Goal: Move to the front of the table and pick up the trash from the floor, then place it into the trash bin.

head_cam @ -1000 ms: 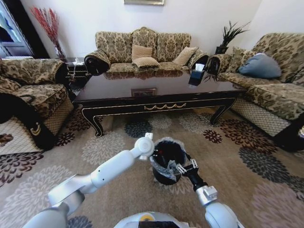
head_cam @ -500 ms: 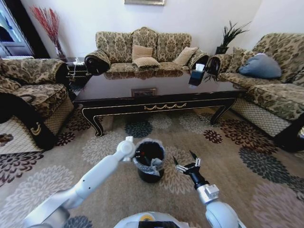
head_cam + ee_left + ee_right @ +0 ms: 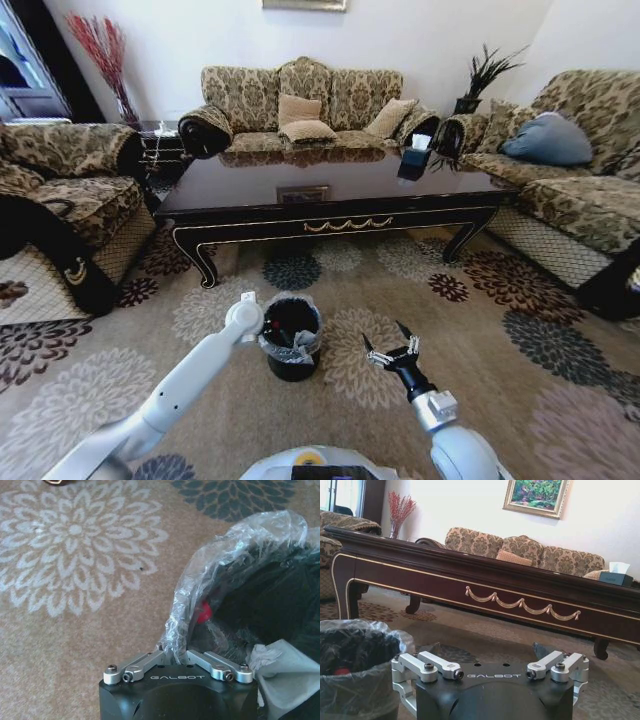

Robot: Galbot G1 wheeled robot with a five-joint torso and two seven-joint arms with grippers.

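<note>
A: How are the arms finished?
B: The left arm (image 3: 170, 395) is clad in smooth pale grey-white shells, ended by a rounded joint. The right arm (image 3: 440, 420) is given a silver cuff below a black wrist.

A: And the grippers?
B: Black housings lettered "GALBOT" in white are seen, with silver metal links fastened by small screws on the left gripper (image 3: 175, 655) and right gripper (image 3: 490, 672).

My fingers (image 3: 440, 667) are black, on silver metal links. The table (image 3: 330, 195) is glossy dark wood; the trash bin (image 3: 290, 340) wears crinkled clear plastic; the carpet (image 3: 75, 580) looks short-piled cloth.
</note>
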